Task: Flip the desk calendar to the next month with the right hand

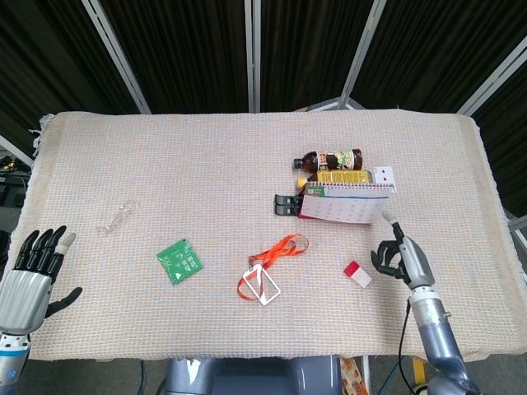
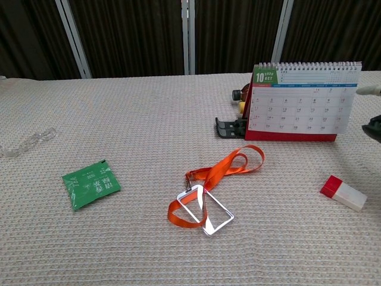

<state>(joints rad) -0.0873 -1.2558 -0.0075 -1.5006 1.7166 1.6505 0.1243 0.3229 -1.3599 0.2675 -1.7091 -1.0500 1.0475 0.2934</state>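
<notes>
Right hand (image 1: 398, 257) raised just right of the desk calendar (image 1: 344, 203), fingers (image 1: 387, 218) loosely curled, gripping nothing. Calendar upright at the table's (image 1: 206, 173) right-centre, in front of a bottle (image 1: 331, 158). Left hand (image 1: 31, 271) empty at the near-left edge, fingers spread.

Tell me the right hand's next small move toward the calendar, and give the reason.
Probably ease the right hand forward and left toward the right edge of the desk calendar. The hand holds nothing and sits apart from the calendar, to its right and nearer the robot; the October page is unflipped, its spiral edge on top.
</notes>
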